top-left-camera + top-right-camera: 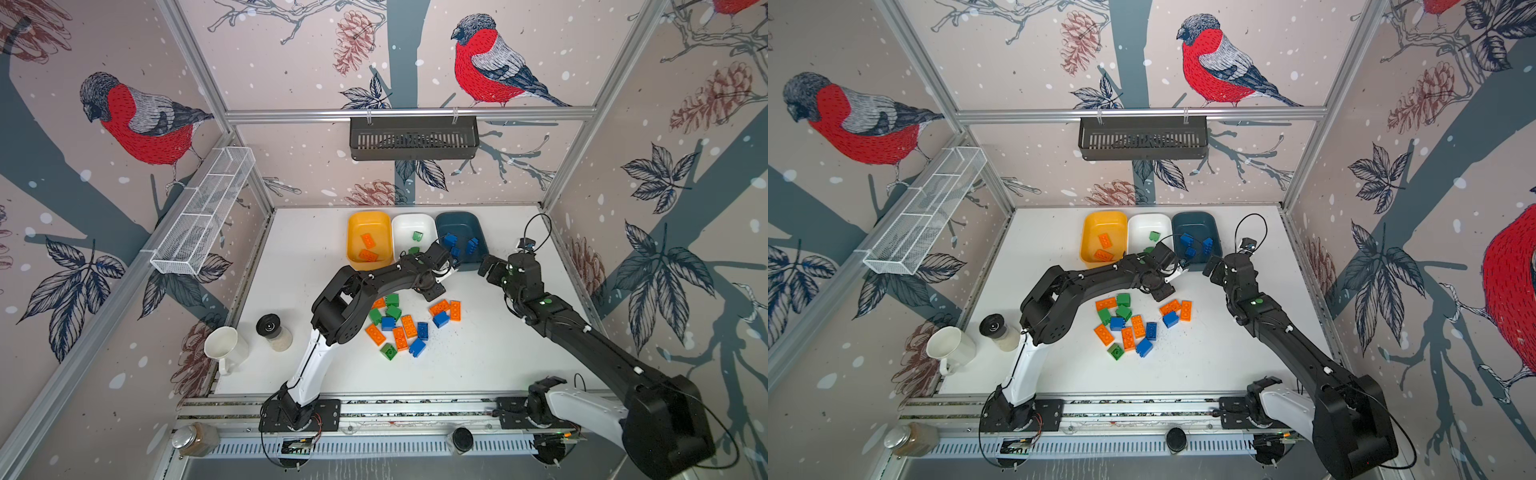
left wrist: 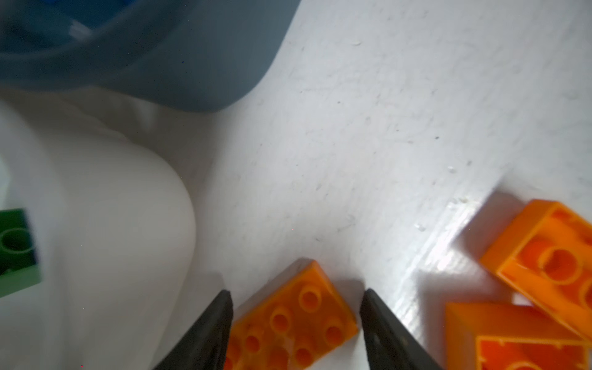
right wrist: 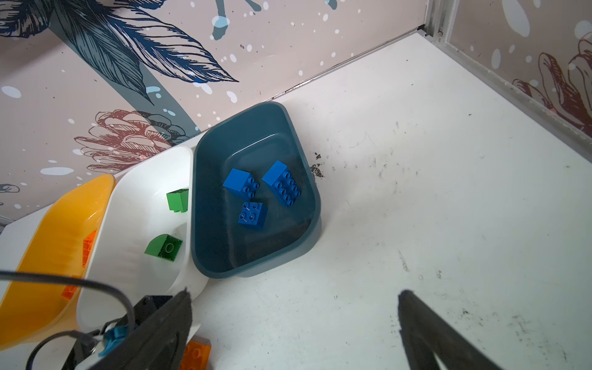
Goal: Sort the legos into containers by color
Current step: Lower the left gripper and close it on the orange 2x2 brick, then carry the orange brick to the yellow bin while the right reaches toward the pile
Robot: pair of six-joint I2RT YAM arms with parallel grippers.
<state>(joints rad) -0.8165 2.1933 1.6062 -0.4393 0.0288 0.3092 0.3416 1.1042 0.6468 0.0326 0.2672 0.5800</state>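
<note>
Three tubs sit in a row at the far edge of the desk [image 1: 478, 361]. The yellow tub [image 1: 354, 228] holds two orange bricks [image 1: 368, 240], the white tub [image 1: 405, 226] two green bricks [image 3: 177, 200], the teal tub [image 3: 205, 192] three blue bricks [image 3: 282, 182]. A loose mixed pile [image 1: 399, 328] lies mid-desk.

The left tool [image 2: 298, 292] hangs by the near ends of the white and teal tubs, fingers spread. An orange brick [image 2: 288, 320] lying on the desk shows between them, not pinched. The left arm [image 1: 386, 276] crosses over the white tub's near end and the pile's far edge.

The right tool [image 3: 294, 298] is spread wide over bare desk, just beside the teal tub's near corner. A mug [image 1: 224, 347] and a black-lidded jar [image 1: 274, 332] stand well left of the pile.
</note>
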